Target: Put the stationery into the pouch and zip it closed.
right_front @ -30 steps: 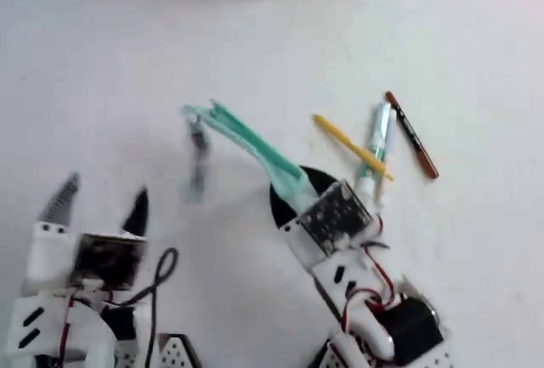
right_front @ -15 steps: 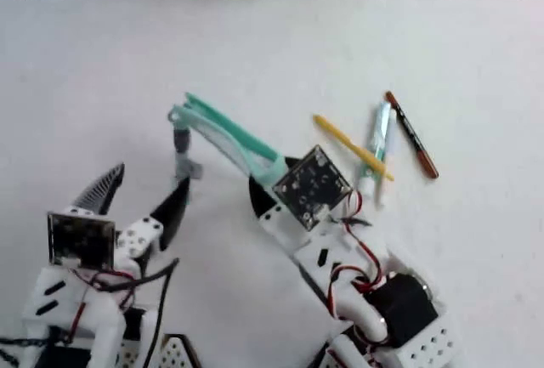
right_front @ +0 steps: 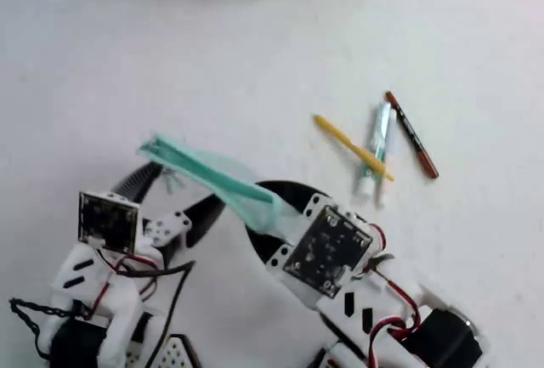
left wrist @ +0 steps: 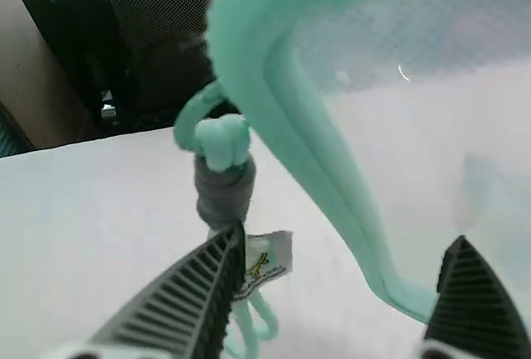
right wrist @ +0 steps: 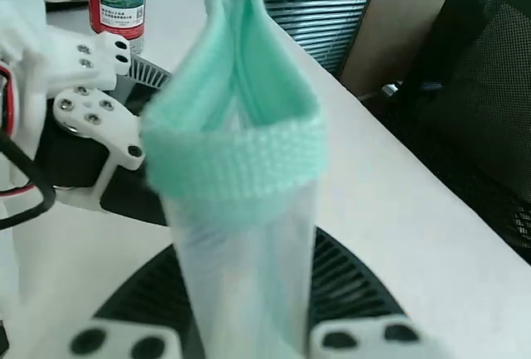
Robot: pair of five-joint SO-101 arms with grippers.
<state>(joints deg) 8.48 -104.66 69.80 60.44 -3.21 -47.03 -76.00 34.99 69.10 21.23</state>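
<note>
Raised, translucent mint pouch (right_front: 204,172) sits clamped in right fingers (right wrist: 344,280); left fingers (left wrist: 195,309) spread.

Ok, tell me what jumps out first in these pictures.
The mint pouch is gripped at one end by the right pincer and held above the table. The left pincer stands open around its zipper end. Pieces of stationery lie loose near the right arm.

- The right gripper (right_front: 270,208) is clamped on one end of the pouch (right_front: 200,171), holding it up.
- The left gripper (right_front: 172,196) sits at the pouch's other end, jaws spread wide, one on each side of it.
</note>
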